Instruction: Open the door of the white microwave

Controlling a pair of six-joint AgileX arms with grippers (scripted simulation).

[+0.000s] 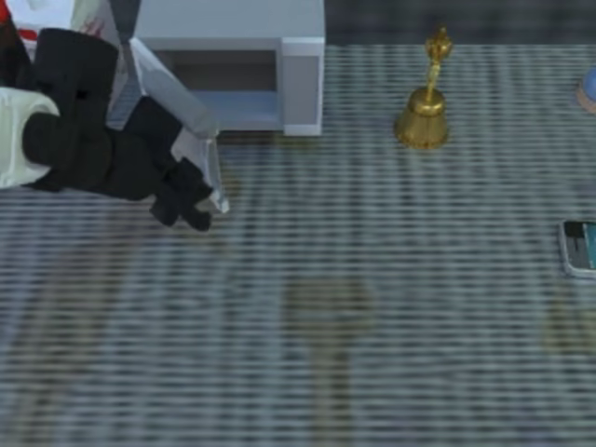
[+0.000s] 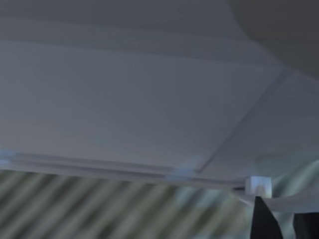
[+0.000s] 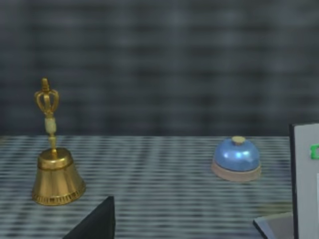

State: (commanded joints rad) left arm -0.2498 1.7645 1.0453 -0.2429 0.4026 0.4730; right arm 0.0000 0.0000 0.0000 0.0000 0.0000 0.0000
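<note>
Seen from above: the white microwave (image 1: 233, 56) at the table's (image 1: 372, 354) far-left edge, the door (image 1: 177, 102) swung well open, left gripper (image 1: 191, 200) closed on its handle edge, open room rightward to a gold bell (image 1: 426, 93); left wrist: door (image 2: 124, 99) close; right wrist: bell (image 3: 54, 159), blue dome bell (image 3: 236, 159).
</note>
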